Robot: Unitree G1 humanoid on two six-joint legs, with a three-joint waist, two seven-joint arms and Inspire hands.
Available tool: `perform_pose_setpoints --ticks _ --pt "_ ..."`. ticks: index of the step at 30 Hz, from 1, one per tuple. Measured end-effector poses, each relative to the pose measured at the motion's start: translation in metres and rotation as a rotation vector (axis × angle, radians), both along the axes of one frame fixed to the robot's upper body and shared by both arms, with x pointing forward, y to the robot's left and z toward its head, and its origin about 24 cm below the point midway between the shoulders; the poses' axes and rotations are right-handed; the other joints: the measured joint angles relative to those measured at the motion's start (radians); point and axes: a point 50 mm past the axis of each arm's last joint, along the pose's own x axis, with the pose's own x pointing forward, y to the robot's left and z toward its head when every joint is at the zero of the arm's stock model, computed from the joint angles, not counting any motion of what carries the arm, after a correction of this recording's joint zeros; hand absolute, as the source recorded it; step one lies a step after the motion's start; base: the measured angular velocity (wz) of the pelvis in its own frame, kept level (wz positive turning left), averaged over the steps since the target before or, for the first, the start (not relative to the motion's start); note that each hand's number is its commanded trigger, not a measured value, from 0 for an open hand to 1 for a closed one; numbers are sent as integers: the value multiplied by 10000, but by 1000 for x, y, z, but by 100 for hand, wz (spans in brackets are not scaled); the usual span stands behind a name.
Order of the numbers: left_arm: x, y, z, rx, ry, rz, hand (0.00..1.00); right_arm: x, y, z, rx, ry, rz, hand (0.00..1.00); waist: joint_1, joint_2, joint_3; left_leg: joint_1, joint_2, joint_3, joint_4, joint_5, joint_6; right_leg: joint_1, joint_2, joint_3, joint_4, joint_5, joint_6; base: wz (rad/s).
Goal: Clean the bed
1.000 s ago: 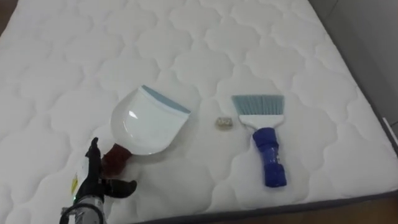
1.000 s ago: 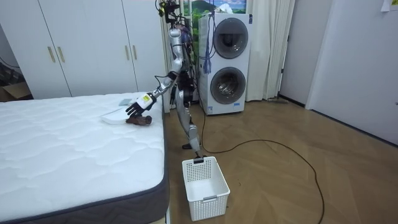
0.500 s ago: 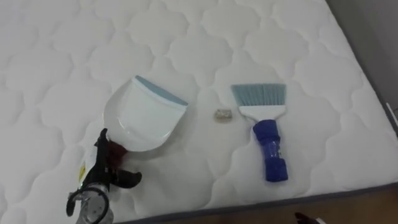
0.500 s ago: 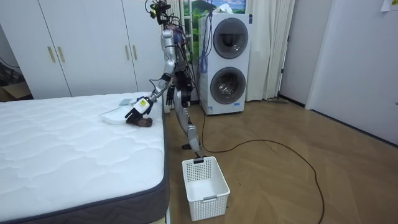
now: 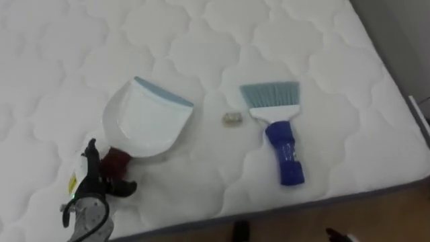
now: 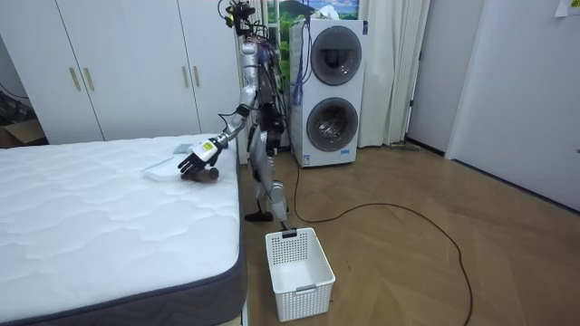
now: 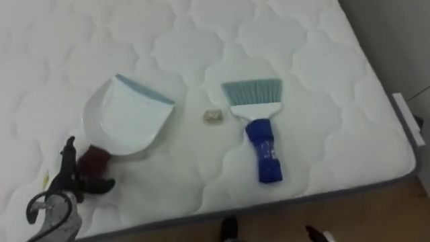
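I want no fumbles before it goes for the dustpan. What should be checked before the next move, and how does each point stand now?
1. Left hand at the dustpan handle: ok, fingers straight, not yet curled round it.
2. Dustpan lying flat on the mattress: ok.
3. Scrap lying free between the dustpan's blue lip and the brush: ok.
4. Brush untouched, its blue handle towards the robot: ok.
5. Right hand ready to take the brush: cannot tell.
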Motion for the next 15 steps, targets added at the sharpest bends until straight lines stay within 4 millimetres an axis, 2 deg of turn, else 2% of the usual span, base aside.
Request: perform_pose_setpoints --ticks 1,3,5,15 --pt "-1 0 0 14 6 6 0 0 0 0 11 10 -8 0 8 0 0 37 -17 1 3 8 13 39 -14 3 -2 23 -3 6" --pt "-6 1 -3 79 102 90 0 -1 1 0 154 23 -74 0 10 19 -63 141 -36 3 15 15 42 196 -61 -37 -12 21 55 5" --pt "-10 1 -4 195 59 219 0 -2 1 -1 350 74 -160 0 -30 23 -89 146 -33 -6 20 18 48 247 -68 -79 -91 49 81 5" --pt "-13 -1 -4 506 -190 308 0 -1 2 -1 685 32 -387 0 -22 27 -87 129 -14 -43 6 35 32 257 -73 -234 -130 50 39 0"
